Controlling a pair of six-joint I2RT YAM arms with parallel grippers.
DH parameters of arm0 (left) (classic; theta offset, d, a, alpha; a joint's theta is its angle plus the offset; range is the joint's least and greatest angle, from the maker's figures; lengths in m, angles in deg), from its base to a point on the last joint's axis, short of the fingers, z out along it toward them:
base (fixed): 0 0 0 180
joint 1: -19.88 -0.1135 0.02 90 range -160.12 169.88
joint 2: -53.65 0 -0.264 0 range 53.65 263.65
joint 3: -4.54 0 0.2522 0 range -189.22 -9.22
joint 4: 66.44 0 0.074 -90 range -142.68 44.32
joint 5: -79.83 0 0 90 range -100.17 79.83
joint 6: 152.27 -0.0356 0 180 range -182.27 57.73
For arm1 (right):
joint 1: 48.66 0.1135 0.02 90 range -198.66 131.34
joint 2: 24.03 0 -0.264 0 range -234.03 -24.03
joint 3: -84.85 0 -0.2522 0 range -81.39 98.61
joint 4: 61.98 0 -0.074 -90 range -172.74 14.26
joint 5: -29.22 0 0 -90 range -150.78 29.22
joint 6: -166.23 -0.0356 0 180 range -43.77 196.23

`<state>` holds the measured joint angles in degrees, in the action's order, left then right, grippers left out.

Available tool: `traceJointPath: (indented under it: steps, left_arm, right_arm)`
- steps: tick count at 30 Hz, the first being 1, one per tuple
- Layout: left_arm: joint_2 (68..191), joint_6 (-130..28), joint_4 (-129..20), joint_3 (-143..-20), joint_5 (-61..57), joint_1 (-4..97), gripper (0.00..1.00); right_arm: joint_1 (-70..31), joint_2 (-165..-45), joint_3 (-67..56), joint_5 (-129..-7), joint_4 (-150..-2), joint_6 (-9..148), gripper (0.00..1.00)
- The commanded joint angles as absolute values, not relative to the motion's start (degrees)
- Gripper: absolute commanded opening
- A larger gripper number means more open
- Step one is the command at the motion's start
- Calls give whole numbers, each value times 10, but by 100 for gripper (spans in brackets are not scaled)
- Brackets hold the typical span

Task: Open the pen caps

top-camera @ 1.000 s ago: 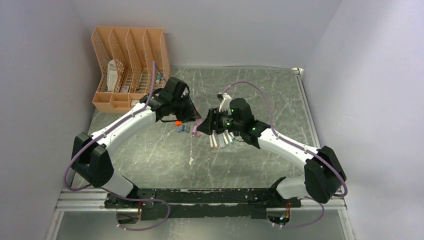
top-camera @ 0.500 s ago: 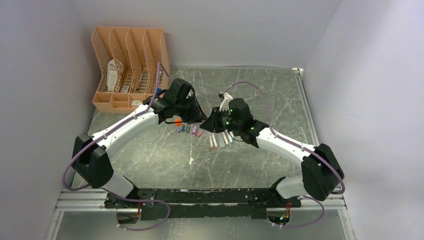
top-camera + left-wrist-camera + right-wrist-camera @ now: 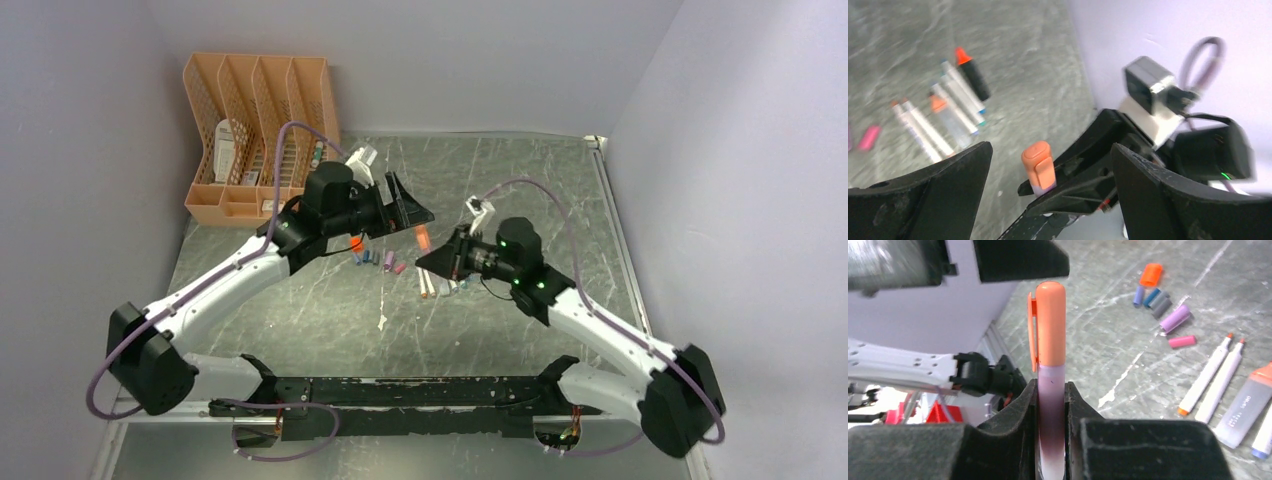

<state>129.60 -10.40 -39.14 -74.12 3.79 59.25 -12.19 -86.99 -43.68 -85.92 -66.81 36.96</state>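
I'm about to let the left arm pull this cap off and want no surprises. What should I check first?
1. Right gripper shut on the pen barrel: ok.
2. Orange cap seated, exposed above the jaws: ok.
3. Left gripper open: ok.
4. Cap lined up between the left fingers in the left wrist view: ok.
5. Left fingers level with the cap: cannot tell.
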Motion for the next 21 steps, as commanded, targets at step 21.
traceJointPath:
  steps: [21]
  left_arm:
    - [1222,-107,-849,-546,199,617,94]
  right_arm:
    - [-152,-811,-575,-1021,-232,138,0]
